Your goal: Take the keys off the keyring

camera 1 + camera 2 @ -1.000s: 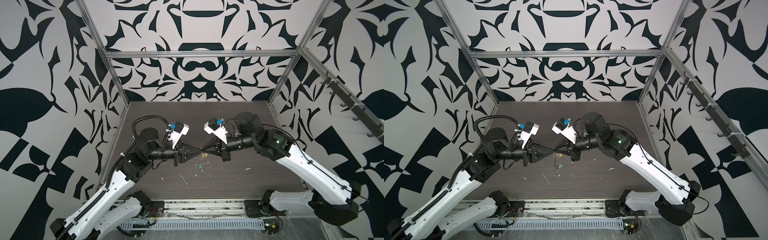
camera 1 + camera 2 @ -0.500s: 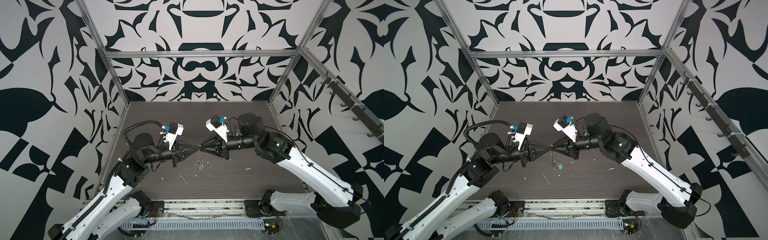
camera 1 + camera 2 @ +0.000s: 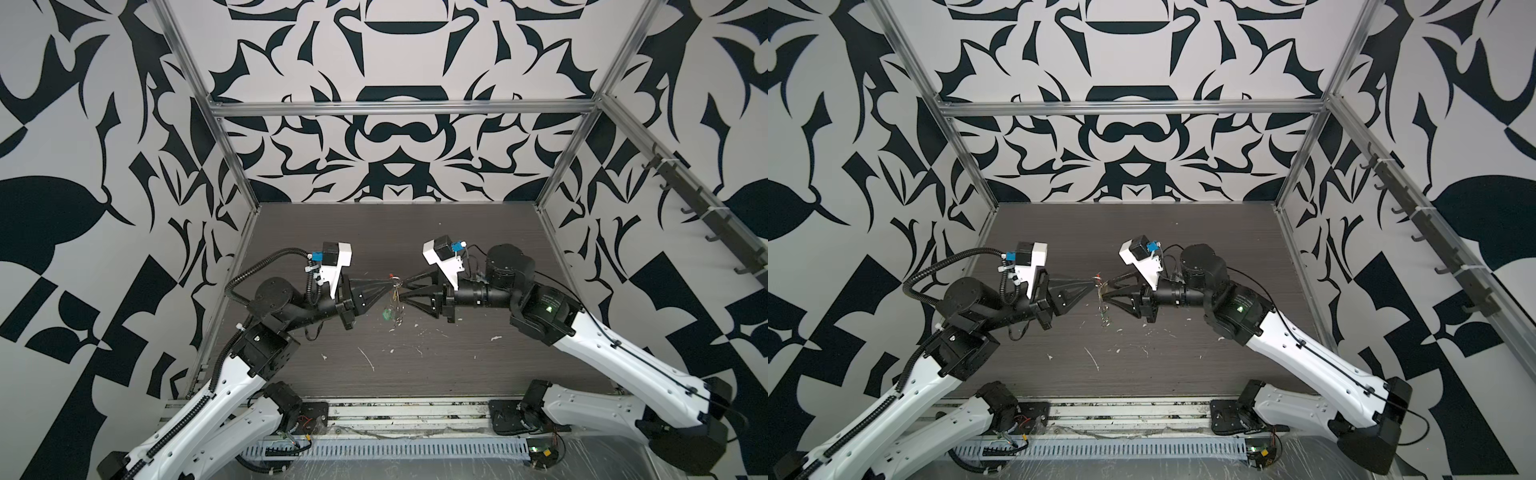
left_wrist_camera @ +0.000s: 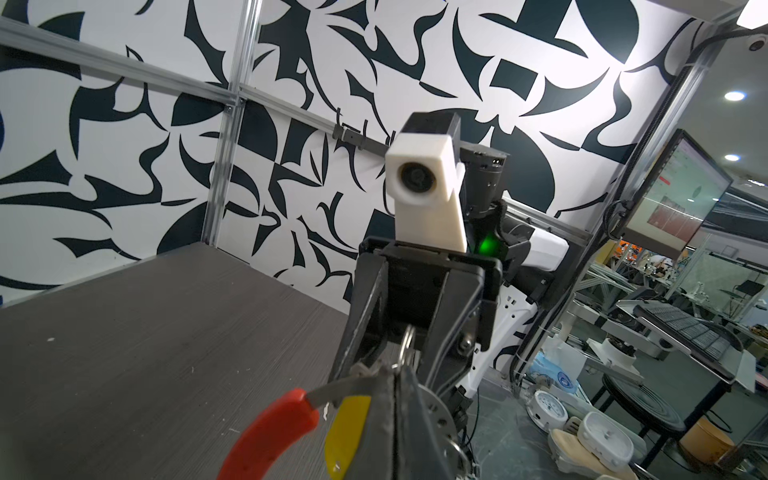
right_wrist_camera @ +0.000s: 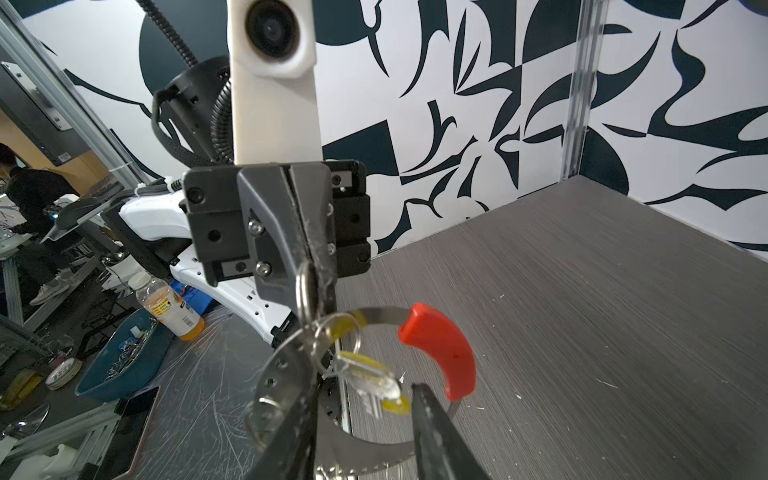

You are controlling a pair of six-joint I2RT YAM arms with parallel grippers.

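Has just let go with the right gripper (image 3: 403, 290): pinched shut against the left fingertips a second ago, now spread partway and gripping nothing. Straddles the keyring (image 5: 380, 311) with those fingers (image 5: 432, 419) in the right wrist view, one to each side of the hoop, with the red segment (image 5: 442, 353) just beside one fingertip — cannot tell whether the other finger touches the band. Has also drawn the left gripper (image 5: 312, 266) back a little toward its own side. Keeps it fully closed, nipping the edge of a silver split ring (image 5: 304, 291) at the very fingertips. Leaves the hoop hanging from that ring, just under the left fingertips and clear of the table (image 5: 602, 311). Carries the yellow tag (image 5: 365, 372) dangling on its own small ring, between the right fingers. Picks out what is probably the green tag (image 3: 387, 314), a speck below both sets of fingertips in a top view; too small to tell how attached.

Means, most likely, a handover: whole weight on the left pinch now, right fingers free to re-grip a tag or its ring and work it off. Counts no key as removed yet.

Reads no writing: pale window on the yellow tag blank from here; label on an orange bottle (image 5: 170, 309) beyond the left arm and a lit monitor (image 4: 673, 199) beyond the right arm too blurred.
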